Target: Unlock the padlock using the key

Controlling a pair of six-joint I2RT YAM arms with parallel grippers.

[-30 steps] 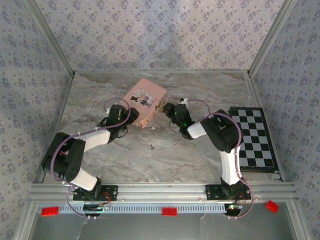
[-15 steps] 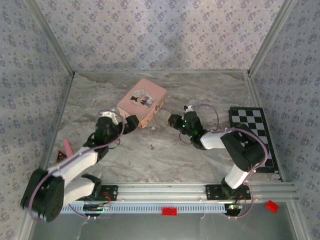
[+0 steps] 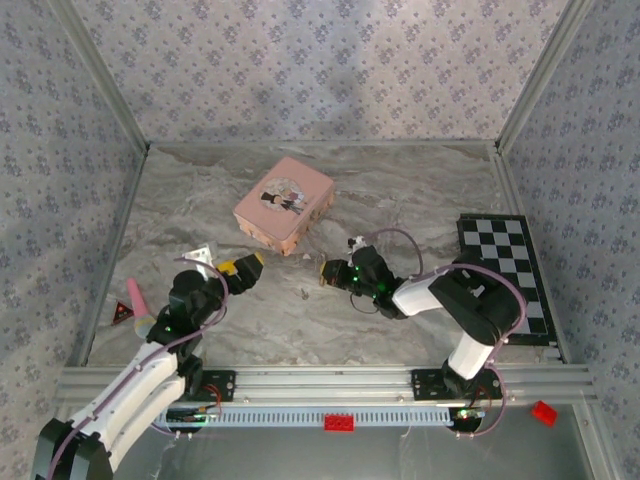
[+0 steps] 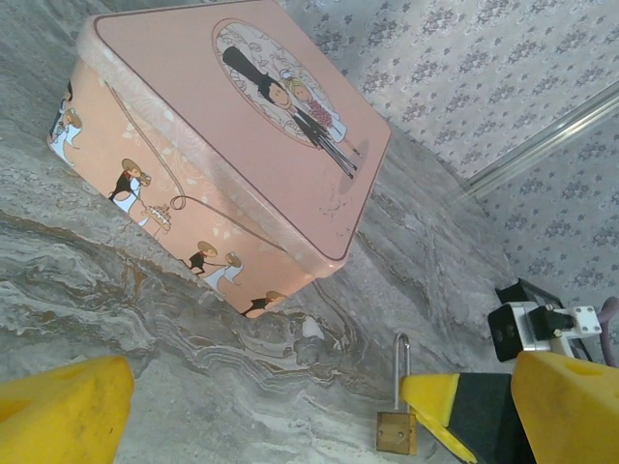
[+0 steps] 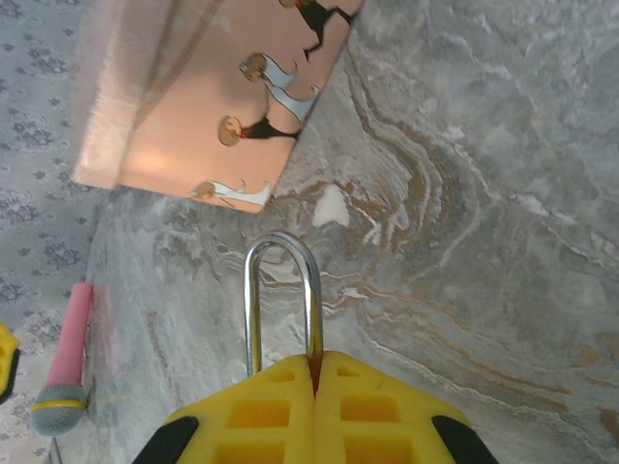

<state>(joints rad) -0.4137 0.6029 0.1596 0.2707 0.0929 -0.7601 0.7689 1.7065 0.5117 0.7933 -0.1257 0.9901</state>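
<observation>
Near counter (image 3: 400,200) centre: right fingers (image 5: 261,416) clamp the padlock (image 4: 396,432); wide-spread left fingers (image 4: 58,411) should straddle the key (image 3: 303,293) squarely before closing.

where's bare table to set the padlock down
Widest free marble tabletop: between the pink box and the checkerboard. Also the middle strip along the near rail. Crowded: around the left claw and right claw, and the left edge by the toy microphone.
</observation>
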